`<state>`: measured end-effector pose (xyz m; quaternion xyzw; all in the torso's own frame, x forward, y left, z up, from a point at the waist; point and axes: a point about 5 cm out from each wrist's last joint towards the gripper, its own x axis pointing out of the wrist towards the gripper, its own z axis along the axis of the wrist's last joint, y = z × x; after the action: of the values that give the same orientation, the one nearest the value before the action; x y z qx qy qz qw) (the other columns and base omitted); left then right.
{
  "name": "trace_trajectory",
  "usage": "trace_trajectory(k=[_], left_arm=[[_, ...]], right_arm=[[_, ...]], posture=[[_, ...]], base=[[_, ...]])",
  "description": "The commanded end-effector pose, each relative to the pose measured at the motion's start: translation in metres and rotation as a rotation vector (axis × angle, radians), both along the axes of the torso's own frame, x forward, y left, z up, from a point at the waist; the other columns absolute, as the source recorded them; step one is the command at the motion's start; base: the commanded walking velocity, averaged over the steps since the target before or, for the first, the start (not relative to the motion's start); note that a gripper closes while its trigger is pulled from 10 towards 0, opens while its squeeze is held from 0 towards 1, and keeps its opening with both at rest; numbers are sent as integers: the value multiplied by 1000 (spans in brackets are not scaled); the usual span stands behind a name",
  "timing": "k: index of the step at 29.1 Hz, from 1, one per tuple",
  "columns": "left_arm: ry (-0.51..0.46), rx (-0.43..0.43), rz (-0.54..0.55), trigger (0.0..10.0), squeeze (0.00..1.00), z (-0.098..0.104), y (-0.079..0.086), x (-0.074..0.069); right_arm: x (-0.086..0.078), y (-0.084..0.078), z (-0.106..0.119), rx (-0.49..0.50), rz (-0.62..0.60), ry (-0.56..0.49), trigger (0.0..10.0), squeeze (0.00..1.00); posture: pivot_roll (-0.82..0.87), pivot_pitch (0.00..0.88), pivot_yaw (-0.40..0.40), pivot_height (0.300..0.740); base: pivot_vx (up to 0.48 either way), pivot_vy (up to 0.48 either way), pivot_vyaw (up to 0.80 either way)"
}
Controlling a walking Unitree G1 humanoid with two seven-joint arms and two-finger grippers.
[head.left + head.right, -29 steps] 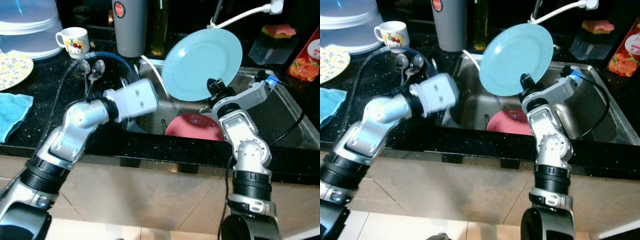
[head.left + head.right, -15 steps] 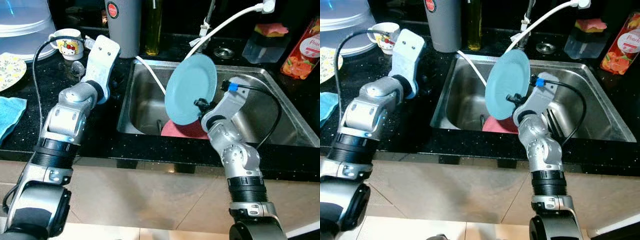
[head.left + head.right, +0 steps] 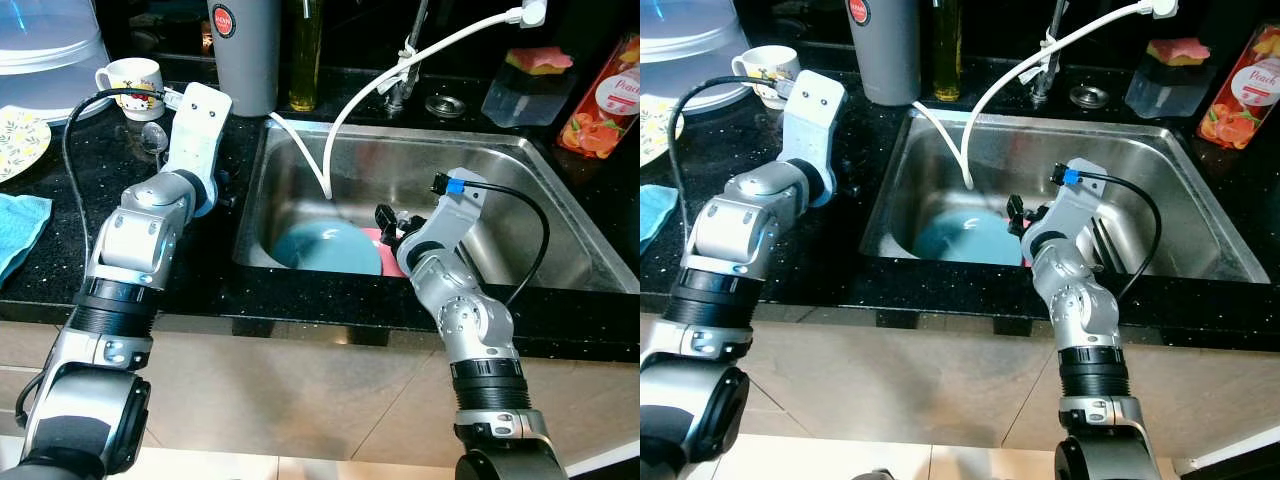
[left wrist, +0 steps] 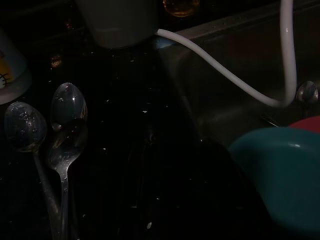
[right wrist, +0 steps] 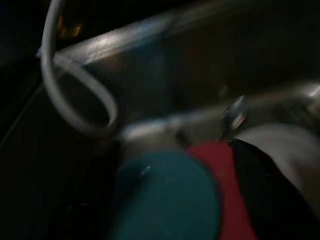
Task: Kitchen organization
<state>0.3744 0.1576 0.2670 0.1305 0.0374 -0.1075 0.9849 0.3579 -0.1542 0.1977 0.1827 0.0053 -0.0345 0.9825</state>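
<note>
A light blue plate (image 3: 328, 248) lies low in the steel sink (image 3: 500, 160), overlapping a red plate (image 3: 393, 266) beneath it. My right gripper (image 3: 388, 222) hovers at the blue plate's right rim, just above the red plate. The blurred right wrist view has the blue plate (image 5: 165, 200) and red plate (image 5: 220, 185) close below. My left arm (image 3: 150, 215) reaches over the black counter, its white wrist housing (image 3: 200, 125) beside three spoons (image 4: 67, 117). The same spoons (image 3: 153, 138) lie near a cartoon mug (image 3: 128, 75).
A white hose (image 3: 310, 160) drops from the faucet (image 3: 405, 70) into the sink. A grey canister (image 3: 243, 50) and an oil bottle (image 3: 305, 55) stand behind it. A sponge holder (image 3: 528, 85) and a red carton (image 3: 600, 105) stand back right. A blue cloth (image 3: 20, 225) lies left.
The blue plate went from upright in my right gripper to lying in the sink over the red plate, and the gripper came down with it. My left arm swung from the sink to the counter.
</note>
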Motion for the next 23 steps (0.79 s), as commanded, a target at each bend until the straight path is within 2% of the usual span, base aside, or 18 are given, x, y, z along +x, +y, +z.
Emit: trace_trajectory(k=[1,2,3,4,5,7,10,14,19,22,23], left_arm=[[-4,4,1,10000,0,3,-4,0],[-6,-5,5,10000,0,3,-5,0],[-6,-5,5,10000,0,3,-5,0],[-10,-33,4,10000,0,3,-5,0],[-14,-62,-3,10000,0,5,-6,-1],[-16,-80,-9,10000,0,6,-7,-1],[-34,-145,-25,10000,0,10,-8,-3],[-52,-101,49,10000,0,8,0,-1],[6,26,164,10000,0,-4,16,1],[33,3,199,10000,0,-6,22,0],[62,-52,252,10000,0,-6,29,1]], right_arm=[[-3,-10,21,-9,-65,-132,10000,741],[-7,-16,40,-5,-97,-247,10000,0],[-7,-16,40,-5,-97,-247,10000,0],[-14,-21,65,-4,-126,-392,10000,0],[-17,-21,73,-11,-130,-436,10000,0],[-18,-21,78,-15,-130,-458,10000,0],[-28,-6,97,0,-49,-557,10000,0],[-29,5,94,10,-1,-559,10000,0],[-29,10,85,80,15,-529,10000,0],[-29,10,84,84,16,-529,10000,0],[-29,9,83,82,17,-527,10000,0]], posture=[[276,74,-33,740],[274,70,-33,740],[274,70,-33,740],[274,70,-33,740],[274,70,-33,740],[274,70,-33,740],[273,58,-34,740],[271,55,-35,740],[280,49,-36,740],[279,51,-36,740],[279,51,-36,740]], base=[[0,0,0],[0,0,0],[0,0,0],[0,0,0],[0,0,0],[0,0,0],[0,0,0],[0,0,0],[0,0,0],[0,0,0],[0,0,0]])
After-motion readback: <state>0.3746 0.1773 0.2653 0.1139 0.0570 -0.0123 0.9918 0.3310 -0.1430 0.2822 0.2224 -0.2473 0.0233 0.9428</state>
